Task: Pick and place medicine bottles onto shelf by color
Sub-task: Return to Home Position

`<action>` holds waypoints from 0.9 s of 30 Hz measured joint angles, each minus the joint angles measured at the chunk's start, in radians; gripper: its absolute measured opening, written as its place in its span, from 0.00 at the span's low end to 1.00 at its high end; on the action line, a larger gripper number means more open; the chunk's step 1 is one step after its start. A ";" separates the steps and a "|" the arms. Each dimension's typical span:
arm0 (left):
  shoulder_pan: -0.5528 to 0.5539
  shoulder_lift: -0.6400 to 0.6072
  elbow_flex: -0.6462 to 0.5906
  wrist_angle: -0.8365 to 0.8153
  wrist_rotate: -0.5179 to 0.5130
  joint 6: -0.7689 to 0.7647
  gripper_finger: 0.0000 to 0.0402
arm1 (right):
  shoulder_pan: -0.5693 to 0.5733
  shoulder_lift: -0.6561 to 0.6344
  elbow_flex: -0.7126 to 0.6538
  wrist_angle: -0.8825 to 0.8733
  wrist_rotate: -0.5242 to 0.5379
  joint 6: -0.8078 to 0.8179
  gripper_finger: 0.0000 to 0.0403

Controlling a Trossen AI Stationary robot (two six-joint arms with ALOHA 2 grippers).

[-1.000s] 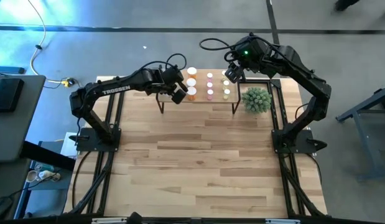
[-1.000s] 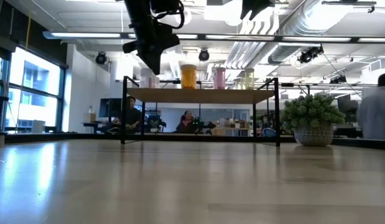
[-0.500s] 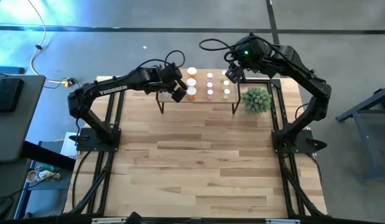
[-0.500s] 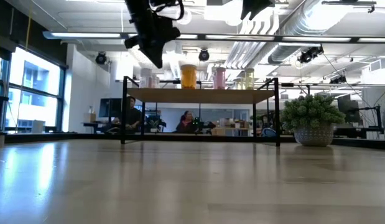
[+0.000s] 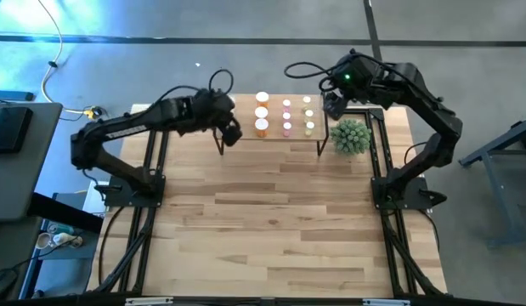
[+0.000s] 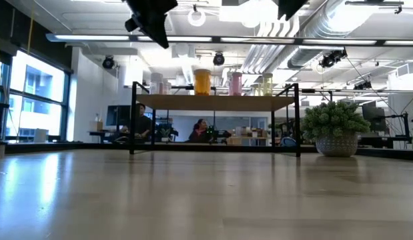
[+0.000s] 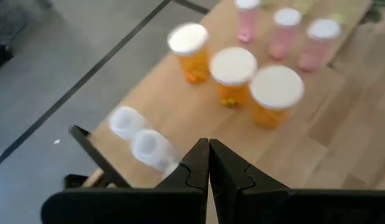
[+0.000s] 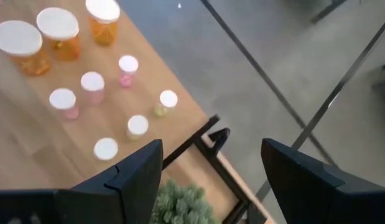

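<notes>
Bottles (image 5: 284, 116) sorted by colour on the shelf (image 5: 274, 127) — none lies on the counter (image 5: 271, 221). Left end effector (image 7: 209, 144), shelf's eight o'clock, pinched shut, empty; right end effector (image 8: 212, 149), two o'clock — spread wide, empty.

orange bottles (image 7: 233, 76), pink bottles (image 7: 285, 32)

The low view's top edge cuts off most of the right end effector (image 6: 288, 9); the clear bottles (image 7: 145, 144) look blurred.
</notes>
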 joint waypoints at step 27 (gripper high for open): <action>-0.151 -0.585 -0.941 0.763 0.275 -0.071 0.00 | 0.300 -0.162 -0.392 0.088 0.120 0.226 0.65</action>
